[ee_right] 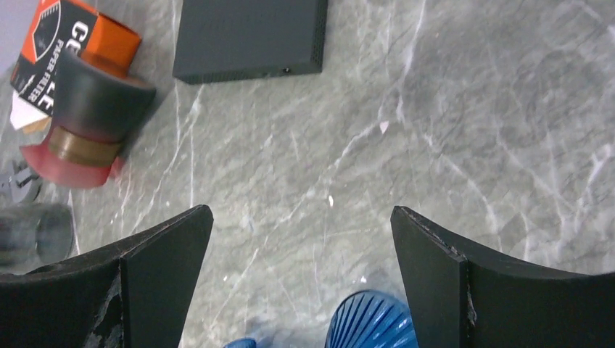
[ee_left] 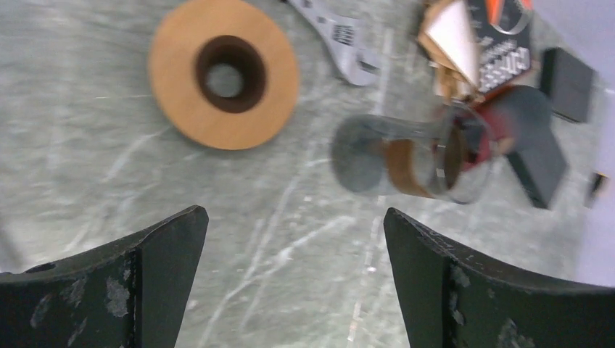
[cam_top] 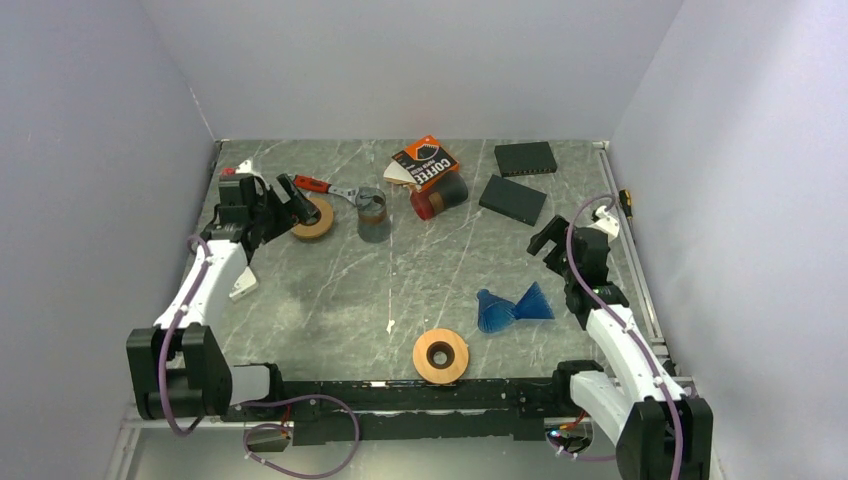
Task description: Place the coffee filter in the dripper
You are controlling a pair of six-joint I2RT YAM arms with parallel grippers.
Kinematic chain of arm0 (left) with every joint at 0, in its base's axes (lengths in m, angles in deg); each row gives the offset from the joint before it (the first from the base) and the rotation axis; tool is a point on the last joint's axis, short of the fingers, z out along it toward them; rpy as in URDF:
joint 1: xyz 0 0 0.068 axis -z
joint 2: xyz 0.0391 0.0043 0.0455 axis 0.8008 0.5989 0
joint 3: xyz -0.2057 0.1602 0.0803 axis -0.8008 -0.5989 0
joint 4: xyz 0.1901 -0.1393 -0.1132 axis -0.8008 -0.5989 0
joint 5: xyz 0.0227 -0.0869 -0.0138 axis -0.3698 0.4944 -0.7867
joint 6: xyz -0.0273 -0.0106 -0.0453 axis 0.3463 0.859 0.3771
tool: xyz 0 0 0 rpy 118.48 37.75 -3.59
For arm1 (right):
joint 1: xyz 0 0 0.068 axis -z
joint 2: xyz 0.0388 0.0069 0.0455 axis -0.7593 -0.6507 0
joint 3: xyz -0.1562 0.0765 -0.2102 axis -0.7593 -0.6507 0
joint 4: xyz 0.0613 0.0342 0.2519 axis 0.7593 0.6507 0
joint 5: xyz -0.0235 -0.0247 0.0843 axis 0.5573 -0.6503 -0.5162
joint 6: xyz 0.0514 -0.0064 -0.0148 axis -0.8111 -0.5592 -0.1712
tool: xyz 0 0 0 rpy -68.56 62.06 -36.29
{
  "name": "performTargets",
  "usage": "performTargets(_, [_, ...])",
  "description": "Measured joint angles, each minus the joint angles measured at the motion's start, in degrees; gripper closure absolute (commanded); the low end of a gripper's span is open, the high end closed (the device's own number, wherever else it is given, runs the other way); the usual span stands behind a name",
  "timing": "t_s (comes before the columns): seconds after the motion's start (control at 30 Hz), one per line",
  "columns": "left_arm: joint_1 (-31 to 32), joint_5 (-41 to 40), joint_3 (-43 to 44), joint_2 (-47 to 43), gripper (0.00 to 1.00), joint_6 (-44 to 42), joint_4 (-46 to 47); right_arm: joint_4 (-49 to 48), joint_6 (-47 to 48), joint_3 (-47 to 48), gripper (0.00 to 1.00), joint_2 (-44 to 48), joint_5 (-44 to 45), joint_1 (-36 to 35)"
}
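The grey marble table point(cam_top: 330, 300) carries everything. The left gripper point(cam_top: 296, 200) at ten o'clock and the right gripper point(cam_top: 548, 240) at three o'clock both hang released, jaws spread wide and gripping nothing. The coffee filter packet point(cam_top: 425, 160) lies at twelve o'clock, a pale filter point(cam_top: 398, 173) poking out. The blue dripper point(cam_top: 495, 310) lies on its side at four o'clock, its two cones joined at the waist.

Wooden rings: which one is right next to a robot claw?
The far wooden ring, just beside the left gripper; the other ring lies alone at the near edge.
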Motion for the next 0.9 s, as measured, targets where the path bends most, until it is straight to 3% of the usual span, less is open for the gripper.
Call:
performTargets(0.2, [0.46,14.78,3.67,6.8,0.01,5.46,3.08,3.61,-0.92,-0.63,0.0,1.86,-4.02,0.0])
performTargets(0.3, [2.43,17.42,7.91,12.22,0.02,6.29,1.81,3.96,-1.29,-0.85,0.0,1.9,-5.81,0.0])
performTargets(0.53, [11.89,12.76,20.48,21.27,0.04,3.63,-4.26,4.57,-1.25,-0.94,0.0,1.79,-8.26,0.0])
performTargets(0.7, [15.28,6.78,27.08,27.21,0.11,1.11,-9.64,5.22,-0.2,-0.94,0.0,1.81,-9.05,0.0])
performTargets(0.9, [17.75,0.13,34.77,36.09,0.28,-1.79,-16.59,6.62,0.7,-0.92,0.0,1.81,-10.14,0.0])
